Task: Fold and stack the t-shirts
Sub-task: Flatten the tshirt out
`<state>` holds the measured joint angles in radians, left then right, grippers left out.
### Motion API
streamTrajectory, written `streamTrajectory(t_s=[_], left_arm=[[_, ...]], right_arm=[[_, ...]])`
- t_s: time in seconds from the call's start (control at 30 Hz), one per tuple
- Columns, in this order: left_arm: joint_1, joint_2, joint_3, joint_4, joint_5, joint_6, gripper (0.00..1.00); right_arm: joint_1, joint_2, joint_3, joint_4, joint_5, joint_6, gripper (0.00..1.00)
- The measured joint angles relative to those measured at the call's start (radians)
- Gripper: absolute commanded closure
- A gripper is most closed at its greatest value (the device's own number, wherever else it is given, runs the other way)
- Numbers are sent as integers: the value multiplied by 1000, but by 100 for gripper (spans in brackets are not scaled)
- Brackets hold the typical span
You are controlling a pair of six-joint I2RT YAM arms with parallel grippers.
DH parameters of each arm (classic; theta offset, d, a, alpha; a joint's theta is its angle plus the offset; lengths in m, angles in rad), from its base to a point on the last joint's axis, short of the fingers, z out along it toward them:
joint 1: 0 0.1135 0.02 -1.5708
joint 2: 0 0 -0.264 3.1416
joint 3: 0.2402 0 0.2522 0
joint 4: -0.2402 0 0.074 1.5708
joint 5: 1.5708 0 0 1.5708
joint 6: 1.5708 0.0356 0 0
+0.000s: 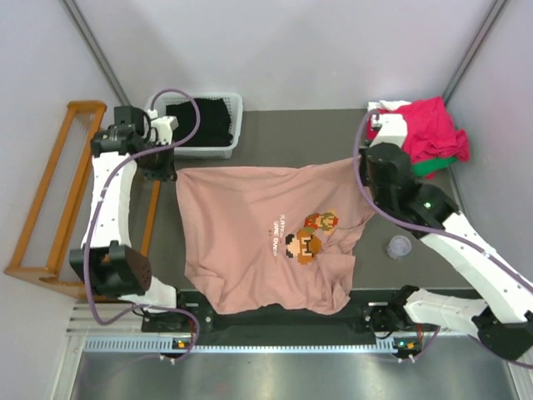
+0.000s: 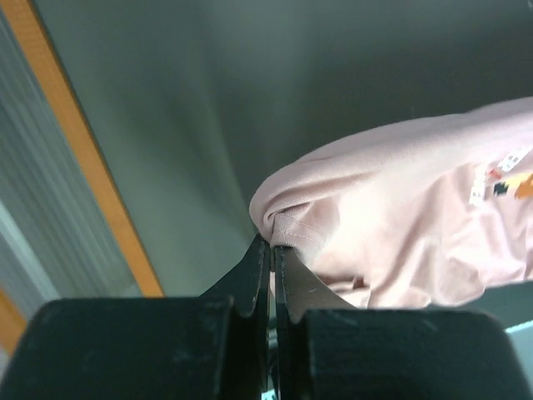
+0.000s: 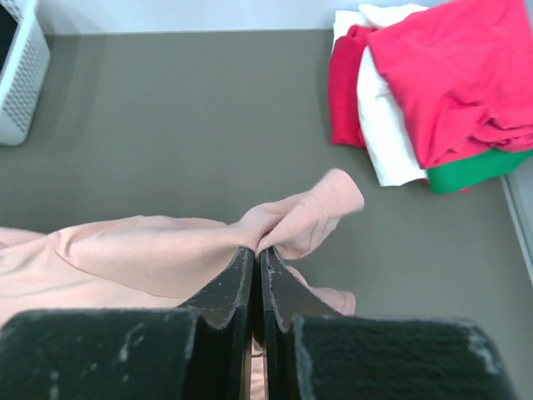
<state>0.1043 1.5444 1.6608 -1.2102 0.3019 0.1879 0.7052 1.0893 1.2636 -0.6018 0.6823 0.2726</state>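
The dusty-pink t-shirt (image 1: 258, 237) with pixel game figures and white lettering is stretched over the middle of the dark table, its near part draped to the front edge. My left gripper (image 1: 172, 171) is shut on its far left corner, seen in the left wrist view (image 2: 271, 242). My right gripper (image 1: 364, 160) is shut on the far right corner of the pink shirt (image 3: 150, 250), seen in the right wrist view (image 3: 258, 250). A pile of crimson-pink, white and green shirts (image 1: 425, 133) lies at the far right, also in the right wrist view (image 3: 433, 83).
A white basket (image 1: 223, 148) with dark cloth stands at the far left. A wooden rack (image 1: 58, 192) runs along the table's left side. A small clear round lid (image 1: 400, 247) lies at the right of the shirt.
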Motion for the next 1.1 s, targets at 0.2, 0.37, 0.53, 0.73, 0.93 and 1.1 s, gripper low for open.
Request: streamTrajectory(t_s=[0.2, 0.37, 0.53, 0.73, 0.93, 1.1], left_arm=[[0, -204, 66, -92, -10, 43, 100], [-1, -333, 238, -74, -50, 23, 100], [-2, -492, 214, -4, -91, -24, 100], [-2, -577, 253, 29, -86, -51, 100], [-2, -646, 113, 105, -84, -59, 100], [-2, -613, -137, 184, -117, -58, 100]], right_arm=[[47, -137, 106, -86, 22, -10, 100], [92, -239, 221, -68, 17, -58, 100], [105, -350, 235, -30, -40, -119, 100], [102, -389, 288, 5, -133, -183, 100], [75, -402, 261, 43, -151, -212, 100], [70, -379, 67, 116, -42, -216, 100]])
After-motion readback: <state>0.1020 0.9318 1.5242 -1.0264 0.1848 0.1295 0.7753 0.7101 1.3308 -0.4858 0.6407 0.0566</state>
